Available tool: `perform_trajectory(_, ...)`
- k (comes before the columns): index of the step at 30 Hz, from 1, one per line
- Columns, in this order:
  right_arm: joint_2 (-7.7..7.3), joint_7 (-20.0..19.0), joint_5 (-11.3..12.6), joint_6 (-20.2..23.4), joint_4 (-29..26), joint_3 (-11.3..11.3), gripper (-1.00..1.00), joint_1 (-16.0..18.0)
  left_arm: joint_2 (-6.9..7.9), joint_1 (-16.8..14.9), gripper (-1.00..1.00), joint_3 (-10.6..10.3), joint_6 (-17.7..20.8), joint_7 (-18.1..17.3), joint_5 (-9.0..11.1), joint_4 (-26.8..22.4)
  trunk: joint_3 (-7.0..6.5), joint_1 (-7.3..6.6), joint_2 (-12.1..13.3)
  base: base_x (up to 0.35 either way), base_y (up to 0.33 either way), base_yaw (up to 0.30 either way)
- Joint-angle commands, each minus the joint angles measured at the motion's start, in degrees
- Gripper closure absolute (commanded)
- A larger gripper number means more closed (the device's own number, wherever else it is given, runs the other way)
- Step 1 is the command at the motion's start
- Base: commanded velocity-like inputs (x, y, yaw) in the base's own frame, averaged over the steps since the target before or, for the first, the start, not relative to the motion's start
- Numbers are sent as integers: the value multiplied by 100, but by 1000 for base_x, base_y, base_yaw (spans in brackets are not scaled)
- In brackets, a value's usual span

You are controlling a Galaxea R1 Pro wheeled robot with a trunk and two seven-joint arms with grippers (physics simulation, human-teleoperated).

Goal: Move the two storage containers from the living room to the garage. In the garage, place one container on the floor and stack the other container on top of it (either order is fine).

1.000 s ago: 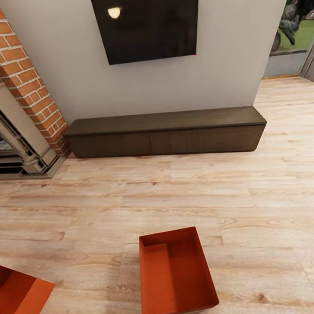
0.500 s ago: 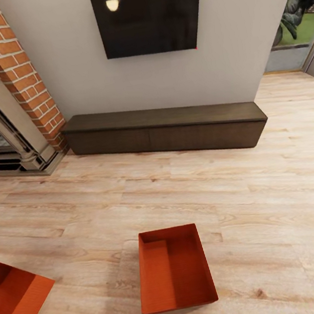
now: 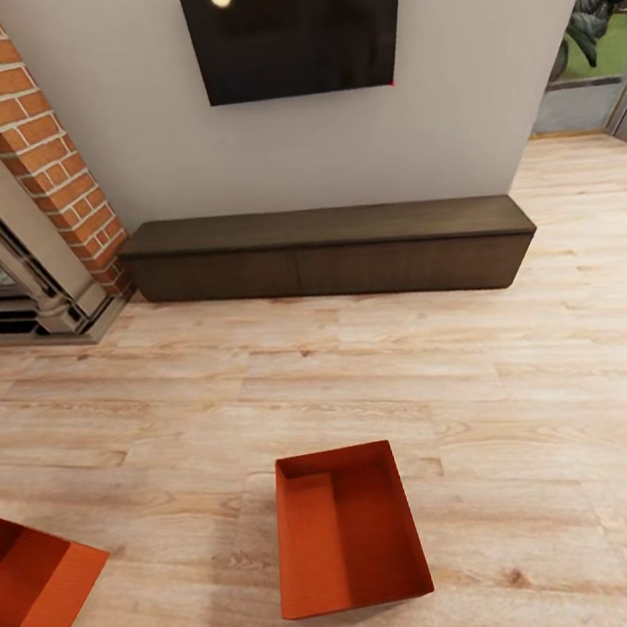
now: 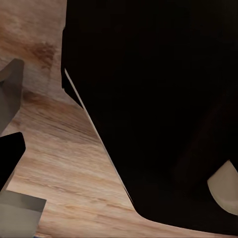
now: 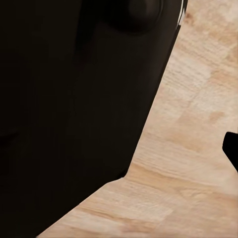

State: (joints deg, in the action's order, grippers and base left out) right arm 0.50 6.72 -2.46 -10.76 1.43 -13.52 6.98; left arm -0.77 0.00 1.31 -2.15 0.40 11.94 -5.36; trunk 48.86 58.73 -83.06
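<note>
One storage container (image 3: 346, 531) sits on the light wood-plank floor (image 3: 528, 391) of the living room, dead ahead in the head view, its long axis running away toward the dark low cabinet (image 3: 329, 250). The second container (image 3: 35, 601) lies off to the left, cut by the frame. Neither arm looks nearer the middle one. Whether either end effector is released or clenched, I cannot tell.
</note>
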Motion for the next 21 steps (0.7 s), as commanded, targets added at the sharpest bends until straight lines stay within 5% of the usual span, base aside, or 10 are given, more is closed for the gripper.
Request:
perform_trajectory(1, 3, 27, -34, -22, 15, -25, -100, 5, -2, 0, -100, 14, -13, 4, 27, 0, 4, 0, -2, 0, 0, 0)
perform_trajectory(21, 6, 22, -44, -62, 15, -45, -100, 5, 4, 0, -100, 19, -13, 11, 43, -9, 6, 0, -2, 0, 0, 0)
